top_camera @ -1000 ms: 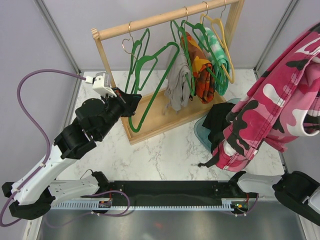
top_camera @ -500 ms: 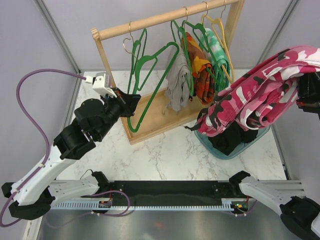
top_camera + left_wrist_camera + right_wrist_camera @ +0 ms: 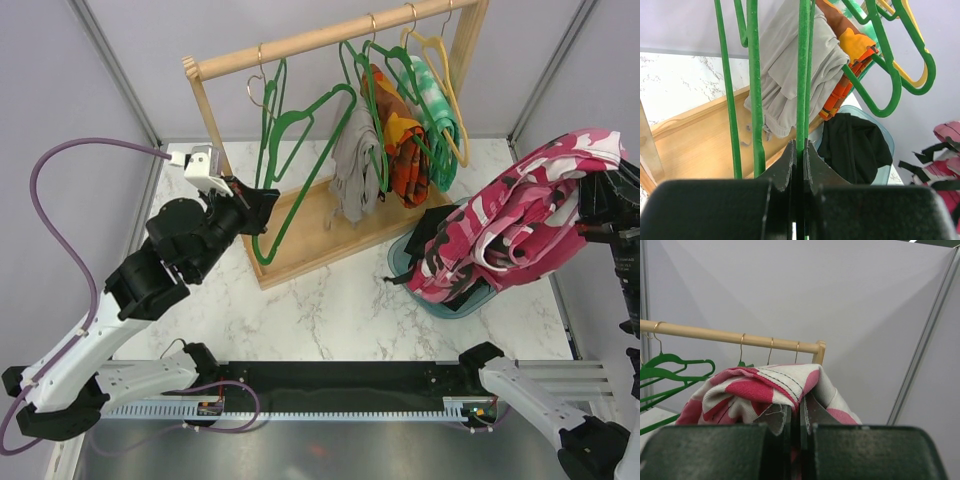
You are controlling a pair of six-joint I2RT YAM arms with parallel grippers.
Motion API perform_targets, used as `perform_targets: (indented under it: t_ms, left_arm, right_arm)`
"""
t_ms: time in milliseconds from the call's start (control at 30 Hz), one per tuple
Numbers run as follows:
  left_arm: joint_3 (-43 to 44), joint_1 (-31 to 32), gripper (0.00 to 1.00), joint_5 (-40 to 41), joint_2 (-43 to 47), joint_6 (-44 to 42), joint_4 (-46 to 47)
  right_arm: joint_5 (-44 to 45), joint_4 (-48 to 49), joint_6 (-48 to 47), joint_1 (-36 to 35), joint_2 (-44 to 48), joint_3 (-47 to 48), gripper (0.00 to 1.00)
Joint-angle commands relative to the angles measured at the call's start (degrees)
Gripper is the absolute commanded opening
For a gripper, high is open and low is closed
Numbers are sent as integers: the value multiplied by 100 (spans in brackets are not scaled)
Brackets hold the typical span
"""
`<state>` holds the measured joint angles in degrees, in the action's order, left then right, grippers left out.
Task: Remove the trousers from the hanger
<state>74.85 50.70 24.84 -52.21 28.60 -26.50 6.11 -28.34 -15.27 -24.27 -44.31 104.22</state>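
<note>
My left gripper [image 3: 262, 206] [image 3: 801, 149] is shut on one shoulder of a bare green hanger [image 3: 303, 140] [image 3: 803, 75] that hangs from the wooden rail [image 3: 330, 36]. Grey trousers [image 3: 355, 165] [image 3: 790, 75], orange-patterned trousers [image 3: 406, 150] and green-white trousers [image 3: 441, 112] hang further right on the rail. My right gripper [image 3: 801, 410] is shut on the pink camouflage trousers [image 3: 515, 232] [image 3: 745, 392], which are bunched and hang over the teal bin [image 3: 399, 272]. Black trousers [image 3: 434, 232] [image 3: 852, 147] lie in that bin.
The rack's wooden base [image 3: 300, 252] stands on the marble table, its left post [image 3: 205, 110] beside my left arm. Another bare green hanger [image 3: 268, 105] and a yellow one [image 3: 455, 95] hang on the rail. Booth walls close in the back and sides.
My right arm has swung the camouflage trousers left and down over the bin, and they now hang bunched above it. The left gripper has kept its hold on the hanger.
</note>
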Motion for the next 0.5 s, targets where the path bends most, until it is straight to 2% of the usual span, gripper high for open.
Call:
perform_targets:
  t_ms: [0,467]
  left_arm:
    - [162,-25,2,-23,140,-293,75]
    - [74,-25,2,65,562,-399,31]
  right_arm:
    - [83,979,103,107,169,-86,0]
    - [48,1006,322,396,520,-798,0]
